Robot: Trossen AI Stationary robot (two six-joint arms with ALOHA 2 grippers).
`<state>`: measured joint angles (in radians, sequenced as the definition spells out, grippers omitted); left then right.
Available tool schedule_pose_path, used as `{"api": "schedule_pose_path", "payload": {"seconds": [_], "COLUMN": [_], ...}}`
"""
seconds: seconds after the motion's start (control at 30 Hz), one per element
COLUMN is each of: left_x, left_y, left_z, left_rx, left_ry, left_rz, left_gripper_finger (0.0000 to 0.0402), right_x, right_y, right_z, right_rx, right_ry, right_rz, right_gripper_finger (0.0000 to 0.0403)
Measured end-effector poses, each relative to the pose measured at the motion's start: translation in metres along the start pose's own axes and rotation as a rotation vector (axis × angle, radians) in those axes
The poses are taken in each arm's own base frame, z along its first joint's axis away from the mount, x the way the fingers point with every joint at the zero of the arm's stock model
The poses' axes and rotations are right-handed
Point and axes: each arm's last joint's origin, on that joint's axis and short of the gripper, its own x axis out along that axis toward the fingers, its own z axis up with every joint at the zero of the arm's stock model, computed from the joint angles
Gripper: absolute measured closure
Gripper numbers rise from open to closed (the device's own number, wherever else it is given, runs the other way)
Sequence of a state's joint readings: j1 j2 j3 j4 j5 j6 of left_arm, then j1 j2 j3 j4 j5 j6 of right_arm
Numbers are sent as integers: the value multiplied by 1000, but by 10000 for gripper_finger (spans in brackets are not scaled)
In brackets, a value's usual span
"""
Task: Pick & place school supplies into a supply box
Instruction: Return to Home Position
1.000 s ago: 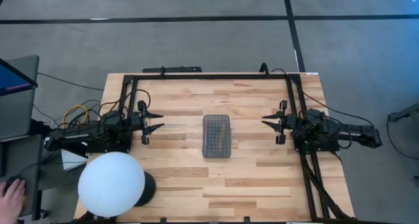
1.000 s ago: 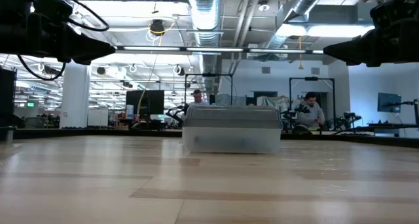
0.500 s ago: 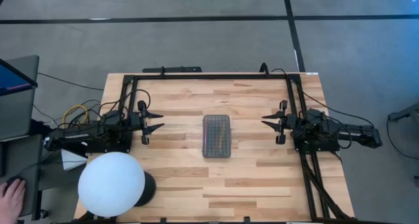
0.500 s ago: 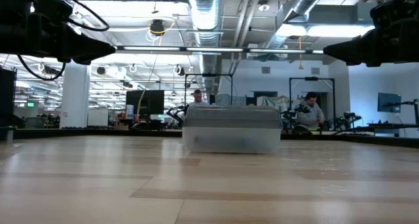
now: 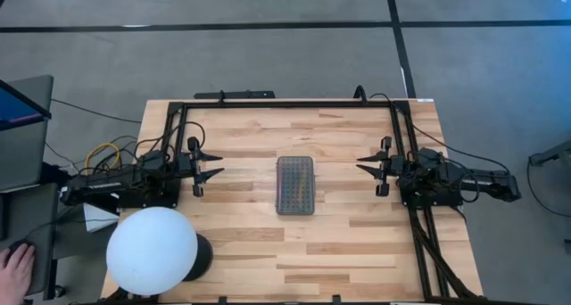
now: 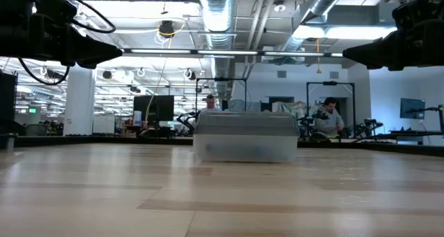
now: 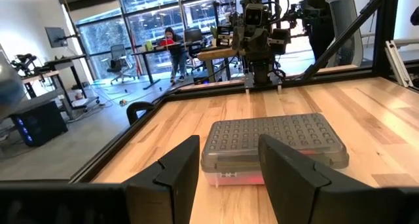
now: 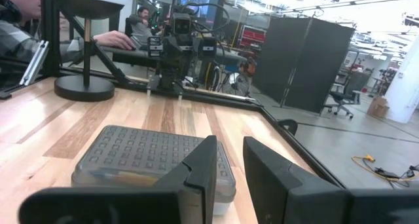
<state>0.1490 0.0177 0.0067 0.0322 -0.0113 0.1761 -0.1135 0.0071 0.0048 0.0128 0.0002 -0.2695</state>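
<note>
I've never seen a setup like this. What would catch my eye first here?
First, the small grey supply box with its dotted lid shut, alone in the middle of the wooden table. On either side, two dark arms sit at the table's edges, the left gripper and right gripper both open, pointing at the box but well apart from it. A big white globe stands on the corner beside the left arm.

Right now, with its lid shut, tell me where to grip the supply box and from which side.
Take the supply box across its narrow width, at mid-length, coming straight down from above. It lies flat and closed, with both long walls bare, so jaws closing on them should hold it evenly.
</note>
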Motion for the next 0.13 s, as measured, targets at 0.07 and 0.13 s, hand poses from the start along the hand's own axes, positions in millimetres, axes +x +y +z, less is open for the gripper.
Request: {"api": "schedule_pose_path", "payload": {"seconds": [0.07, 0.13], "left_x": [0, 0], "left_y": [0, 0], "left_z": [0, 0], "left_rx": [-3, -1], "left_ry": [0, 0], "left_rz": [0, 0], "left_gripper_finger": [249, 249], "right_x": [0, 0], "right_y": [0, 0], "right_z": [0, 0], "right_rx": [0, 0], "right_ry": [0, 0], "right_rz": [0, 0], "right_gripper_finger": [332, 332]}}
